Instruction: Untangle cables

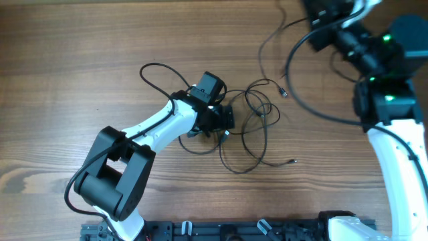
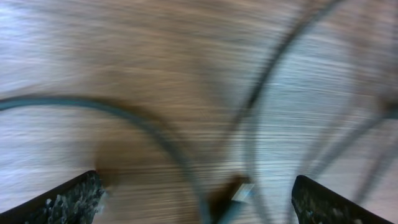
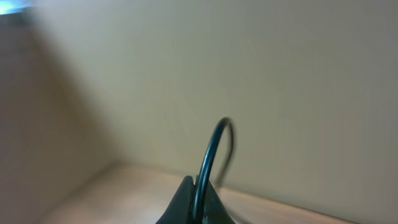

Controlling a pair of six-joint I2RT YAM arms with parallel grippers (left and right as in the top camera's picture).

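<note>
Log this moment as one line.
left gripper: open, over cables | right gripper: shut on cable | status: loops overlap, not untangled

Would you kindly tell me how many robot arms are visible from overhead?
2. The left arm reaches over the tangled cables at mid-table. The right arm sits at the upper right, its jaws shut on one cable. Neither is hidden.

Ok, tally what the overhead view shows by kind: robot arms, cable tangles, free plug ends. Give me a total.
Robot arms: 2 (left arm, right arm)
Tangles: 1 (cable tangle; the cords inside cannot be counted)
Free plug ends: 3 (upper plug end, lower plug end, plug end by the left gripper)
Total: 6
</note>
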